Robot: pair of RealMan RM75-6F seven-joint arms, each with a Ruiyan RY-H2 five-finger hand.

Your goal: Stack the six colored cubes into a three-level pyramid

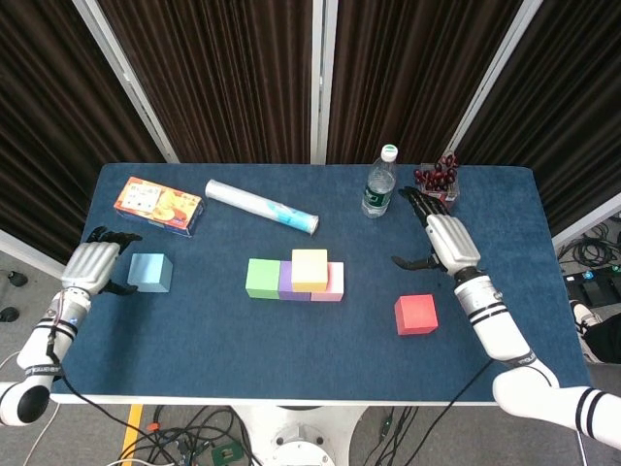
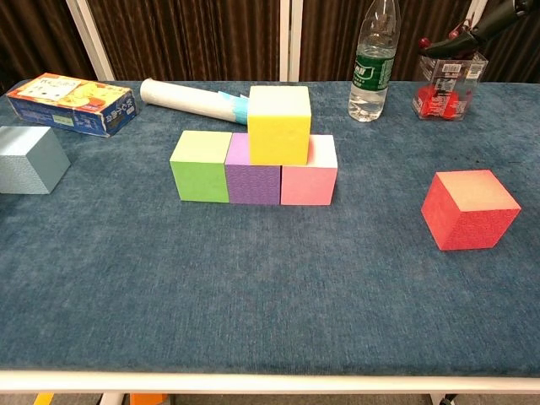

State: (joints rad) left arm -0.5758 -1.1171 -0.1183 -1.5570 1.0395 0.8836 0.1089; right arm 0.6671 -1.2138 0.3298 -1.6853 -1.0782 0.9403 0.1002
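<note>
Hovering r. hand point(image 1: 444, 243), fingers apart, above red cube point(image 1: 416, 315)

Blue-clothed table point(image 1: 213, 330) with cubes and clutter.
At its centre, a green cube point(image 1: 262, 278), purple cube point(image 1: 287, 281) and pink cube point(image 1: 334, 282) sit touching in a row. A red cube point(image 1: 415, 315) lies at four o'clock, a light blue cube point(image 1: 149, 272) at nine. A printed box point(image 1: 158, 206) and rolled tube point(image 1: 260, 206) lie toward eleven; a water bottle point(image 1: 379, 185) and clear container of grapes point(image 1: 435, 188) stand toward one.

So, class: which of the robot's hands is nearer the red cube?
Right. The right hand hovers just behind the red cube; the left hand is across the table by the blue cube.
</note>
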